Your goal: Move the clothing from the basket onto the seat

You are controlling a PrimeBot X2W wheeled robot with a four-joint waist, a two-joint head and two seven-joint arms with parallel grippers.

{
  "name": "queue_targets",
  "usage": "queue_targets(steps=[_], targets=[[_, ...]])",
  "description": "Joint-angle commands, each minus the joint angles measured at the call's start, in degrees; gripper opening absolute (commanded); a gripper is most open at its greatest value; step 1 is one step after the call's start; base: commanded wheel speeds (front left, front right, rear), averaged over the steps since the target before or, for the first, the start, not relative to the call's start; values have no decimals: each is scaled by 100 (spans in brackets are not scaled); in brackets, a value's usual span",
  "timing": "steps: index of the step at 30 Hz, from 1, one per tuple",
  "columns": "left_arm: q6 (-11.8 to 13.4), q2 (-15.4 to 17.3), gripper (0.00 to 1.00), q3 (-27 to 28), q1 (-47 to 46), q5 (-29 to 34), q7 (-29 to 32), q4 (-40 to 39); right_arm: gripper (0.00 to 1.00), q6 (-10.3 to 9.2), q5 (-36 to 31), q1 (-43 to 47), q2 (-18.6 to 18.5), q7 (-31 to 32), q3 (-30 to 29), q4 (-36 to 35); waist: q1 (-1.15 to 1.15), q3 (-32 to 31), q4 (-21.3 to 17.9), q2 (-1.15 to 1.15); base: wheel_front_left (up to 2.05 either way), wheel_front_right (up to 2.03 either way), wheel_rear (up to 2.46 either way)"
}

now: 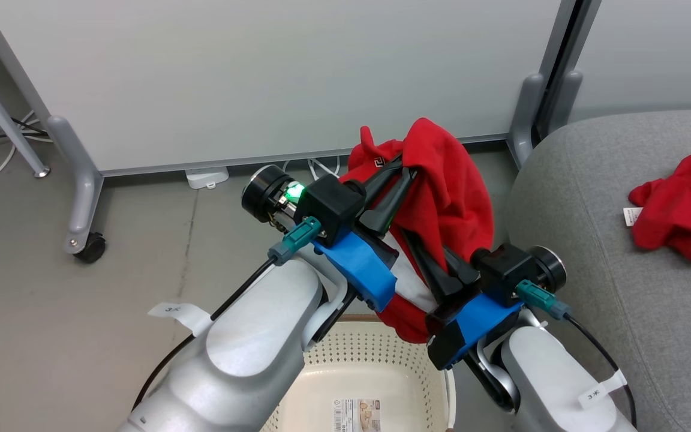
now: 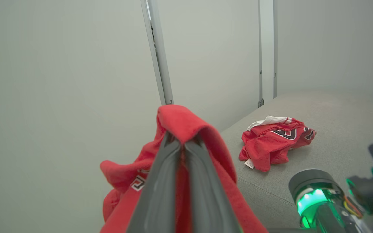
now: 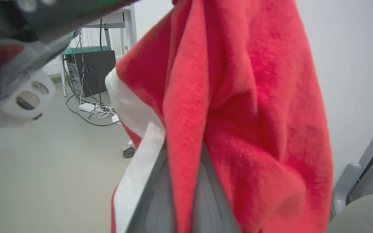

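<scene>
One piece of the clothing, a red garment with white trim (image 1: 447, 180), hangs in the air above the basket (image 1: 375, 360), held by both grippers. My left gripper (image 1: 404, 170) is shut on its upper fold, seen close up in the left wrist view as the left gripper (image 2: 181, 144) with red cloth draped over the tips. My right gripper (image 1: 410, 235) is shut on the cloth lower down; in the right wrist view the right gripper (image 3: 183, 155) has a red fold pinched between its fingers. A red jersey (image 1: 678, 207) with lettering (image 2: 275, 140) lies crumpled on the grey seat (image 1: 579, 240).
The basket's bottom shows a label sticker (image 1: 357, 415). White partition panels on grey wheeled feet (image 1: 84, 240) stand behind. Cables and a power strip (image 1: 207, 177) lie on the floor by the partition. The seat's rounded edge is just right of the basket.
</scene>
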Motion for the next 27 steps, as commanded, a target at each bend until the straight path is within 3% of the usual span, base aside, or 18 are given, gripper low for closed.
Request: queue_targets(steps=[1,15,27], targets=[[31,-1,100,13,42,36,-23,-10,0,3,-9,39,-14,-4,-19,-36,0,9,0,0,0,0,0],[46,4,100,104,100,135,-20,-52,0,3,-43,127,-98,-4,-205,-209,0,92,-64,0,0,0,0],[27,49,100,53,171,238,-20,-130,0,3,-134,300,-218,-4,-628,-539,0,424,-595,0,0,0,0]])
